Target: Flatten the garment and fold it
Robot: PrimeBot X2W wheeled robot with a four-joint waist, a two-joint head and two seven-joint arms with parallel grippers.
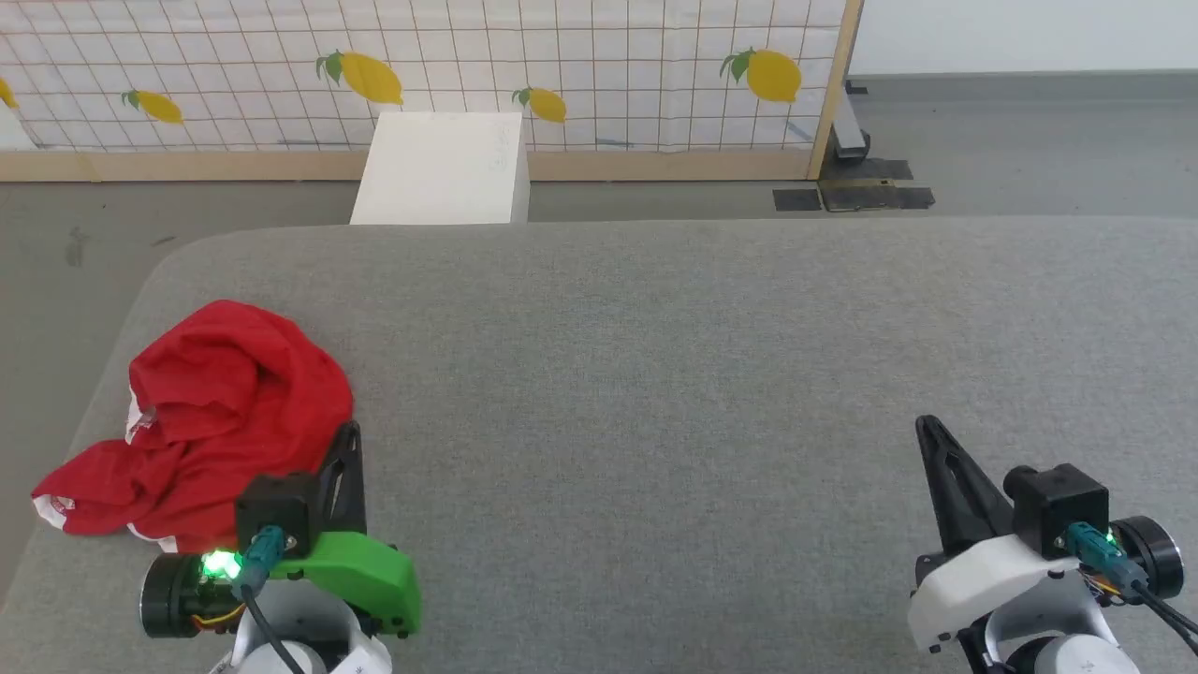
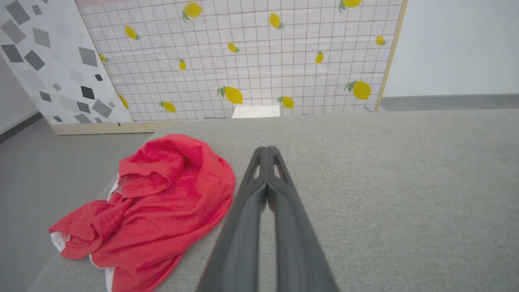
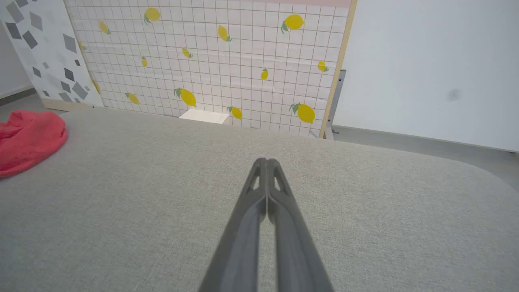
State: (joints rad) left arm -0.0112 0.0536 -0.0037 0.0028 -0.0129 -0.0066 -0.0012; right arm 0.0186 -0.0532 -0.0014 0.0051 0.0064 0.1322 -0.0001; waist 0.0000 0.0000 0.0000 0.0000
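- Grey fabric-covered surface [image 1: 674, 356]: takes up most of my head view, runs from near edge to far; rounded corner at far left; weave flat and bare across the middle and right.
- Lemon-print grid panel [image 1: 599, 65]: stands upright on the floor beyond the far edge; wooden frame along its base and right side; in the left wrist view a second panel with grey flecks [image 2: 48, 61] leans to its left.
- Grey floor [image 1: 1011, 140]: visible past the far edge and down the left side; dark tape patches [image 1: 852, 197] lie near the panel's right foot.
- White block [image 1: 440, 168]: sits on the floor against the panel, just beyond the far edge, left of centre.
- Garment [image 1: 215, 421]: red, crumpled in a heap at the near-left part of the surface; not flattened, not folded; white trim shows at its left and near edges; one lobe reaches close to the left edge; print on a white patch too small to read.
- Left gripper [image 1: 349, 438]: near left, green housing; fingers pressed together, nothing between them; tips just beside the garment's right edge; they do not touch the cloth.
- Right gripper [image 1: 928, 429]: near right, white housing; fingers closed tip to tip, holding nothing; well apart from the garment, over bare grey fabric.
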